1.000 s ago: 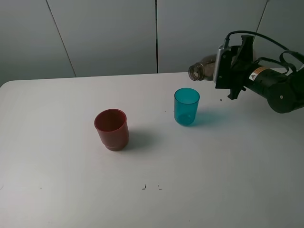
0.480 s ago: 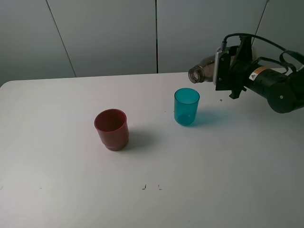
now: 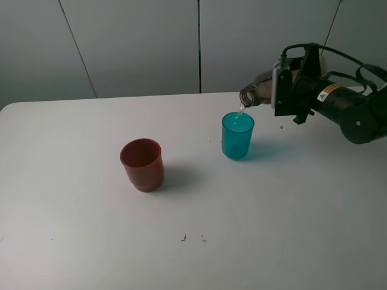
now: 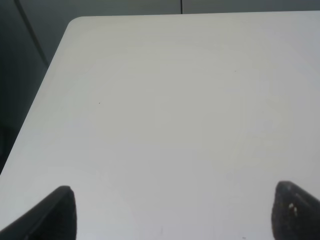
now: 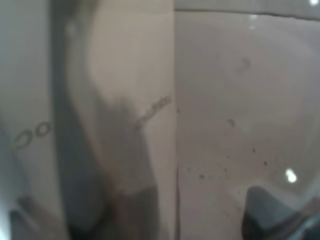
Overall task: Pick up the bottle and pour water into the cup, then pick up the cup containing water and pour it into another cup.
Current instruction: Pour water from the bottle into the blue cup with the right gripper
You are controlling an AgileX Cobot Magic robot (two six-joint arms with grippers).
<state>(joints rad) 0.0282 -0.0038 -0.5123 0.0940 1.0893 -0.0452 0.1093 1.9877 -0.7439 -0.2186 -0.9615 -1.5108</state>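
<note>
From the high camera we saw the right gripper clamped around the bottle. It held the bottle in the air, tipped nearly level, with the open mouth pointing toward the middle of the table. The mouth hung just above the rim of the teal cup, and a thin stream of water fell from it into that cup. The teal cup stood upright on the white table, right of the middle. The red cup stood upright well to its left and nearer the camera, apart from it.

In the left wrist view we saw the left gripper with its two dark fingertips spread wide and nothing between them. It hung over bare table near a corner.

In the right wrist view the smoky translucent wall of the bottle filled nearly the whole picture, close against the camera. Small specks dotted it. Dark, blurred finger shapes showed at one edge, pressed on either side of the bottle.
</note>
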